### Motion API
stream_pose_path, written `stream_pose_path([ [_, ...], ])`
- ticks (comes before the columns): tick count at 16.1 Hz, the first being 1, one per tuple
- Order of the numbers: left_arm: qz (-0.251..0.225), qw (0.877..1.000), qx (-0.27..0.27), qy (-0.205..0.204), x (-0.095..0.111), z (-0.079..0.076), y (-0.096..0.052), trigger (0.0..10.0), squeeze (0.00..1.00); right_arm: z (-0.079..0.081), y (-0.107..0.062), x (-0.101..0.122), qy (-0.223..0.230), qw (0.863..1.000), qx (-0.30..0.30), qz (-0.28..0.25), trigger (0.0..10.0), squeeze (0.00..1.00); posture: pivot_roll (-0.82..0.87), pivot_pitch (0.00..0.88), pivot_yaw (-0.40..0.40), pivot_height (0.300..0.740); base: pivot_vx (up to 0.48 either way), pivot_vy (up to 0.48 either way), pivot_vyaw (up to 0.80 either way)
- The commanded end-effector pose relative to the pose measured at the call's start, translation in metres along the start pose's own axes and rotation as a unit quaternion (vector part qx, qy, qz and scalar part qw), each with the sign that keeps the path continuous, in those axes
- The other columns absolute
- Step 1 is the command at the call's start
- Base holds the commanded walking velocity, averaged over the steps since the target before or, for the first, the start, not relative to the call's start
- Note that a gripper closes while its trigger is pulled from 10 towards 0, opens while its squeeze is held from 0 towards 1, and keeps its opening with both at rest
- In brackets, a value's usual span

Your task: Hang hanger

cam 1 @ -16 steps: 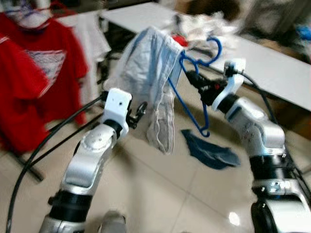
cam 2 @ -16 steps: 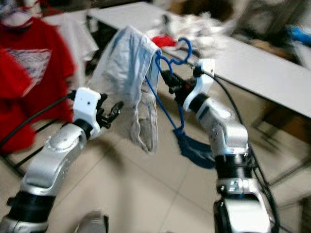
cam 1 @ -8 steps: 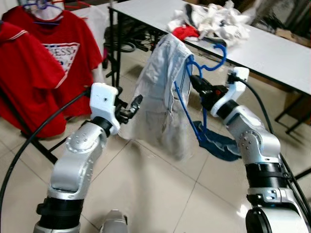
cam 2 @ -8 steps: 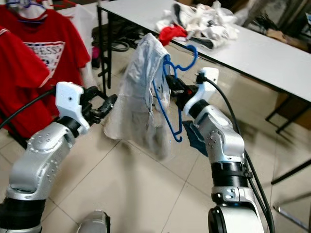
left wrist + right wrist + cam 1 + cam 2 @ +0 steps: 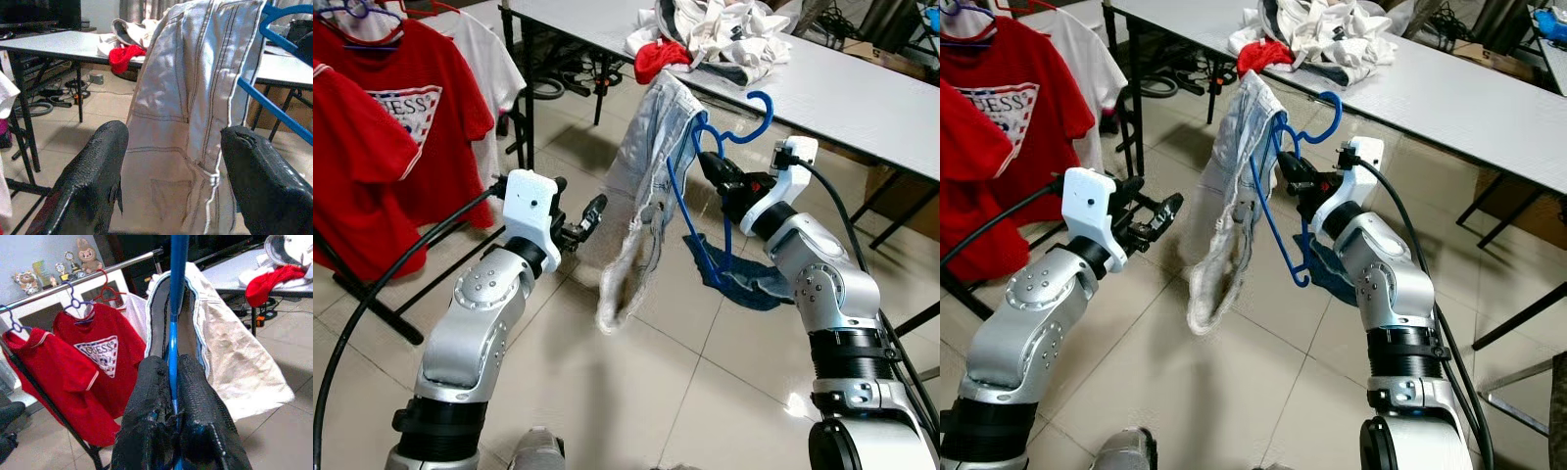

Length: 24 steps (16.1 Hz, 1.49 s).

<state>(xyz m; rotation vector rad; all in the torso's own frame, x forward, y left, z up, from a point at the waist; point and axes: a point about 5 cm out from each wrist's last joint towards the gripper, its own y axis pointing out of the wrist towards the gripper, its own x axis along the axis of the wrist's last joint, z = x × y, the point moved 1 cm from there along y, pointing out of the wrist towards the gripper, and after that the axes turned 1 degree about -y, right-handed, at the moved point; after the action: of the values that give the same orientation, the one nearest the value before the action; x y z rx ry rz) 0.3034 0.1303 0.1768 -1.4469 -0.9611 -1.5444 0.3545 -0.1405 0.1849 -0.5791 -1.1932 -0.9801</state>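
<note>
Since the earlier frame, the pale jeans [image 5: 644,196] had swung lower and hung slacker on our blue hanger [image 5: 710,186]. We saw the long bench [image 5: 862,93] behind and red shirts [image 5: 382,137] on the rack. Our right claw [image 5: 710,168] stayed clenched on the hanger, held mid-air; our left claw [image 5: 592,211] gaped, released, beside the jeans.
</note>
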Motion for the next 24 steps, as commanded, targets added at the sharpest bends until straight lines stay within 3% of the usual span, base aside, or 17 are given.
stream_pose_path([
  [1, 0.003, 1.0, 0.0, 0.0, -0.0021, -0.0022, 0.0003, 10.0, 0.0, -0.0017, -0.0022, 0.0255, -0.023, 0.998, 0.001, -0.052, 10.0, 0.0, 0.14, 0.045, -0.138, 0.74, 0.311, 0.0, 0.0],
  [24, 0.004, 1.0, -0.012, 0.004, -0.0028, -0.0041, 0.0044, 10.0, 0.0, -0.0027, -0.0007, 0.0267, -0.032, 0.998, 0.001, -0.046, 10.0, 0.0, 0.13, 0.03, -0.14, 0.74, 0.369, 0.0, 0.0],
])
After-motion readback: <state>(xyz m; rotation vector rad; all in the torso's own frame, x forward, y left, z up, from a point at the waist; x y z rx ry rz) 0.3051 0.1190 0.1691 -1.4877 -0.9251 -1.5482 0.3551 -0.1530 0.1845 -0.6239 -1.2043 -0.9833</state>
